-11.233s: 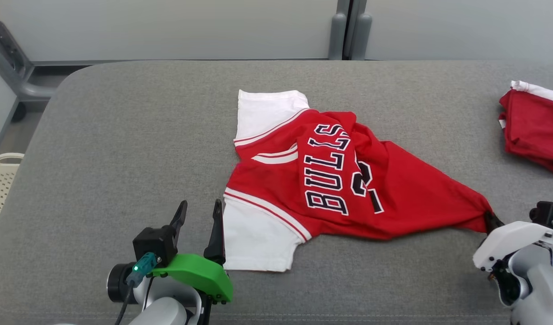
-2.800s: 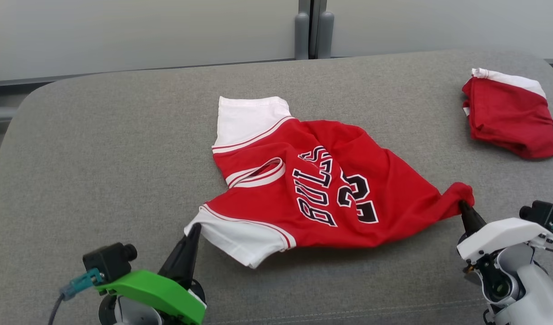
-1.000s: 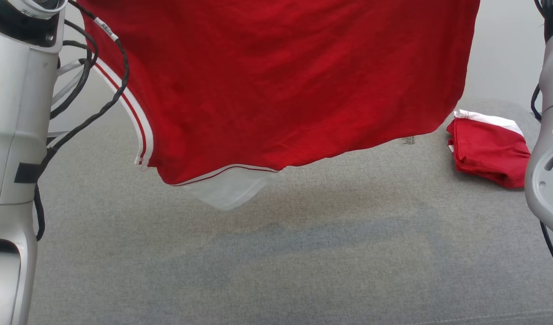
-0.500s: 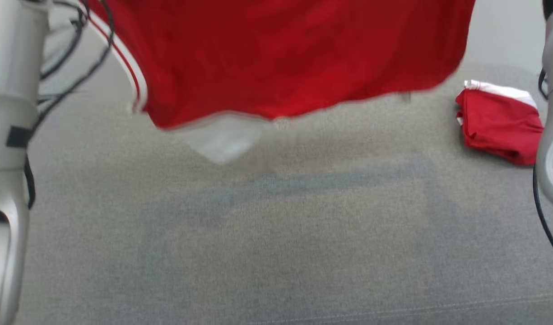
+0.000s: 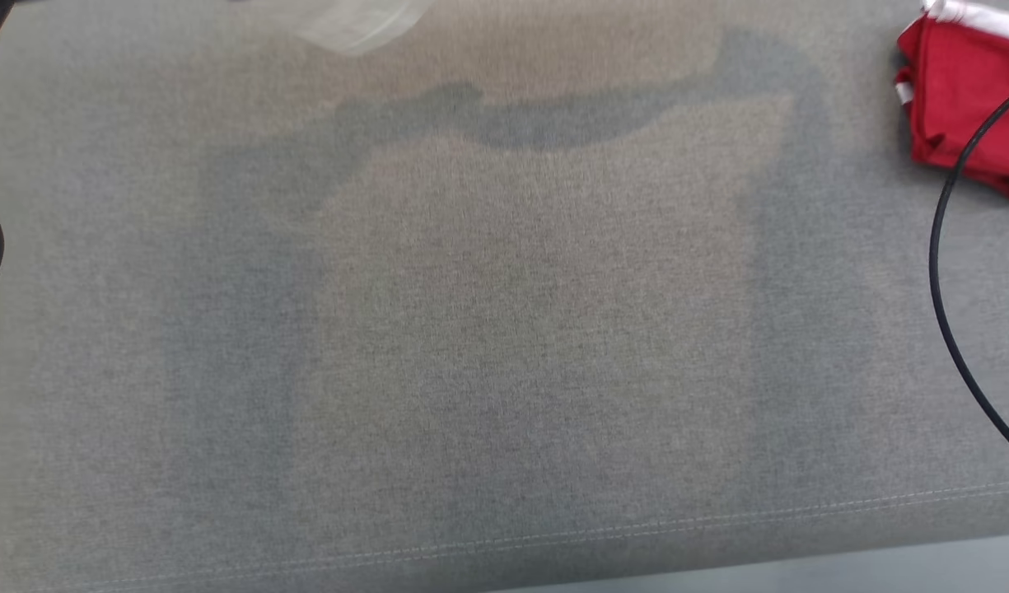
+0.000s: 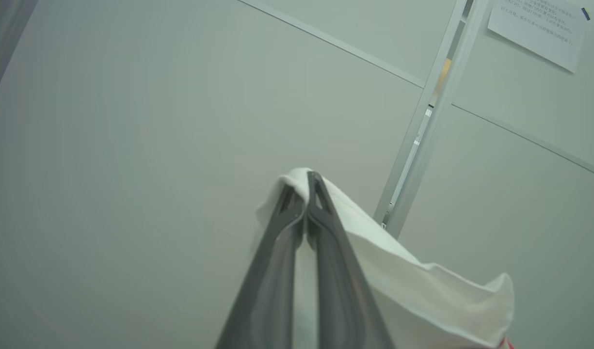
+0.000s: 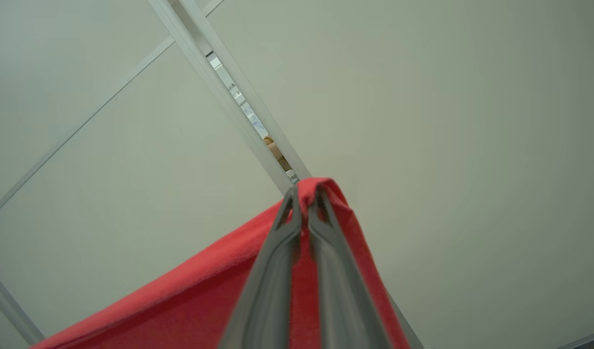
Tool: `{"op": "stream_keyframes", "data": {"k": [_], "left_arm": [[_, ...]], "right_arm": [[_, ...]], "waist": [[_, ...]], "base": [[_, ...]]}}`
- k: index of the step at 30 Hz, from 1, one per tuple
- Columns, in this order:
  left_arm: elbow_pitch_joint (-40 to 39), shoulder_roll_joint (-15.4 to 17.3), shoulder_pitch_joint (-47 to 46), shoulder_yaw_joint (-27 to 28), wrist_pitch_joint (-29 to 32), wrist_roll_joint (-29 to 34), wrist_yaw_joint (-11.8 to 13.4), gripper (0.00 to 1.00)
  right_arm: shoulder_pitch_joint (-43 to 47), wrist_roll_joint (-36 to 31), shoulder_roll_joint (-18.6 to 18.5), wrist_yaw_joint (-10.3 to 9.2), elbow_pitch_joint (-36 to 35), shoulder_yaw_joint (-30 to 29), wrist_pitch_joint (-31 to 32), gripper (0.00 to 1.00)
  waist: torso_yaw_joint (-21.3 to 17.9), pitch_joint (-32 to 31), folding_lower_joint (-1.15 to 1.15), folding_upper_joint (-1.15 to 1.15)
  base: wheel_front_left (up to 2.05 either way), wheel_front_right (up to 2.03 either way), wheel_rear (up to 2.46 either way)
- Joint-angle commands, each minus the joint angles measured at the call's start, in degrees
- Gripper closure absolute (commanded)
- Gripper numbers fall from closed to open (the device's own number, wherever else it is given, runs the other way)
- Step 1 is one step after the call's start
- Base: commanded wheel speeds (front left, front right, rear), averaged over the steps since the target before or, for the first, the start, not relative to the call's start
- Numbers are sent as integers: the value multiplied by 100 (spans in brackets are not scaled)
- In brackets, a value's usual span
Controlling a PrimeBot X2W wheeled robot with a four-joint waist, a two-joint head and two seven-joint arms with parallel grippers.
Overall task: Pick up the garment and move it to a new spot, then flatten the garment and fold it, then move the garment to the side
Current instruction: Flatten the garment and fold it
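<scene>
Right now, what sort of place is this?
Probably an indoor lab or office test bay: a grey fabric-covered table, pale partition panels on metal posts, and a printed notice on one.

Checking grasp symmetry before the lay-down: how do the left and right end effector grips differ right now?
Left end effector pinches white cloth of the garment; right end effector pinches red cloth. Left's cloth drapes to its wrist view's lower right; right's drapes to lower left. Shared: both shut, cloth folded over the tips, raised against pale wall panels.
</scene>
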Motion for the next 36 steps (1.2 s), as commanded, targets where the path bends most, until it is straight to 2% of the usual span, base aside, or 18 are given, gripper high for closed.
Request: {"op": "stream_keyframes", "data": {"k": [1, 7, 9, 12, 14, 18, 22, 25, 30, 31, 36], "left_arm": [[191, -26, -152, 69, -122, 56, -38, 100], [588, -99, -397, 169, -282, 106, -101, 100], [524, -89, -552, 222, -324, 204, -212, 100], [149, 19, -631, 425, -346, 556, -347, 100], [4, -8, -485, 519, -331, 808, -351, 100], [209, -105, -344, 510, -335, 1120, -415, 100], [750, -143, -436, 274, -149, 1251, -561, 100], [1125, -175, -525, 163, 270, 1229, -716, 100], [1676, -192, -589, 33, 1214, 1138, -945, 100], [1837, -191, -584, -2, 1583, 1096, -1008, 100], [2033, -155, -485, -105, 2322, 1061, -1159, 100]], "right_arm": [[-141, -80, -13, 0, 114, 18, -127, 100], [-313, -195, -19, 1, 311, 302, -390, 100], [-460, -123, -18, 1, 325, 461, -521, 100], [-584, 40, -14, 0, 272, 836, -637, 100], [-487, 164, -12, 0, 229, 1034, -650, 100], [-299, 307, -14, 1, 309, 1384, -650, 100], [-124, 169, -12, 1, 403, 1590, -212, 100], [9, 5, -114, 0, 435, 1640, 238, 100], [253, -209, -258, 1, 448, 1641, 1127, 100], [392, -284, -324, 0, 452, 1602, 1534, 100], [586, -491, -342, 1, 451, 1558, 2288, 100]], "waist": [[-12, 681, -1, 0], [26, 871, -1, 0], [48, 974, -1, 0], [52, 1132, -1, 0], [49, 1172, -1, 0], [43, 1167, -1, 0], [33, 1128, -1, 0], [57, 1103, -1, 0], [109, 1019, -1, 0], [127, 985, -1, 0], [160, 925, -1, 0]], "base": [[0, 0, 0], [0, 0, 0], [0, 0, 0], [0, 0, 0], [0, 0, 0], [0, 0, 0], [0, 0, 0], [0, 0, 0], [0, 0, 0], [0, 0, 0], [0, 0, 0]]}}
